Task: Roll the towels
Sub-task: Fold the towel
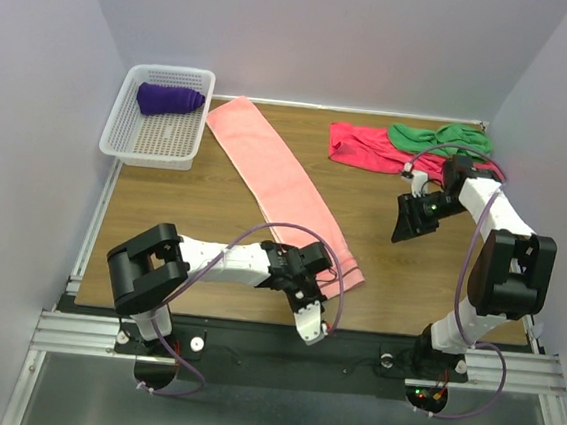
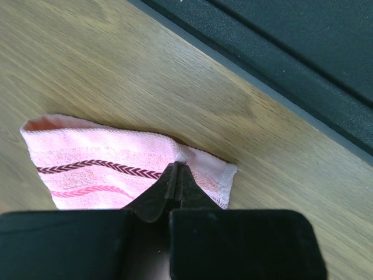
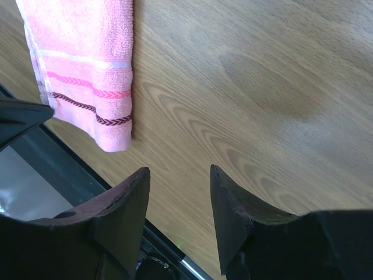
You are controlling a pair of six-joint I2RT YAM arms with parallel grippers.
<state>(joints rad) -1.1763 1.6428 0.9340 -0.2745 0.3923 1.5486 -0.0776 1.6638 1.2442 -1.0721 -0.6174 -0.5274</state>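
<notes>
The salmon-pink towel (image 1: 276,187) lies flat and diagonal across the table, its striped near end by the front edge. My left gripper (image 1: 308,287) is shut on the hem of that end, close to a corner; in the left wrist view the jaws (image 2: 176,168) pinch the towel (image 2: 99,169). My right gripper (image 1: 404,232) is open and empty above bare wood; its wrist view (image 3: 178,175) shows the towel end (image 3: 87,46) to the left. The crimson towel (image 1: 365,145) and green towel (image 1: 441,137) lie crumpled at the back right. The purple towel (image 1: 169,98) sits rolled in the basket.
A white mesh basket (image 1: 129,149) stands at the back left. A black rail (image 2: 280,52) runs along the table's front edge, just beyond the gripped towel end. Walls enclose the table on three sides.
</notes>
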